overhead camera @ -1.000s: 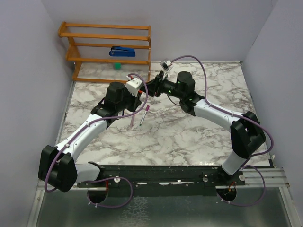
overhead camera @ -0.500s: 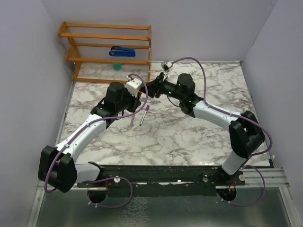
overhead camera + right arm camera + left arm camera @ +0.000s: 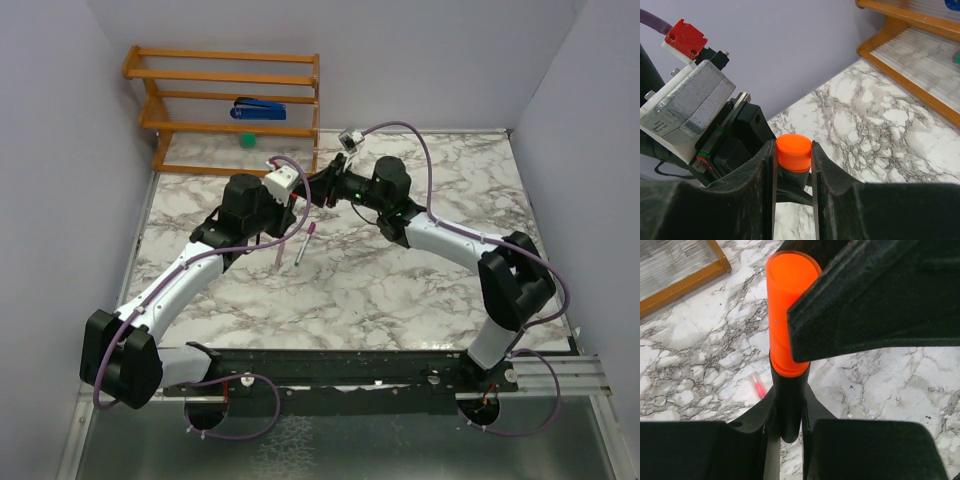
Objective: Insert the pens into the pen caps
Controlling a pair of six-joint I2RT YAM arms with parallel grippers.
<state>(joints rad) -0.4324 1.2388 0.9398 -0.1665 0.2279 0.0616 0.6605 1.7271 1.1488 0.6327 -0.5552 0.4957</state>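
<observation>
A short black marker (image 3: 789, 395) stands between the fingers of my left gripper (image 3: 788, 412), which is shut on its barrel. The bright orange cap (image 3: 785, 315) sits over the marker's far end. My right gripper (image 3: 793, 160) is shut on that orange cap (image 3: 793, 152), one finger on each side. In the top view the two grippers meet at the back of the table, the left gripper (image 3: 294, 202) against the right gripper (image 3: 316, 188). A slim pink pen (image 3: 279, 252) and a silver-grey pen (image 3: 301, 250) with a magenta end lie just in front of them.
A wooden rack (image 3: 230, 100) stands at the back left, holding a blue stapler (image 3: 259, 108) and a green object (image 3: 248, 140). A small pink piece (image 3: 758, 385) lies on the marble under the marker. Walls close in the left, right and back.
The right arm has edged slightly left, toward the left gripper. Both grips look the same, and the pens on the table have not moved.
</observation>
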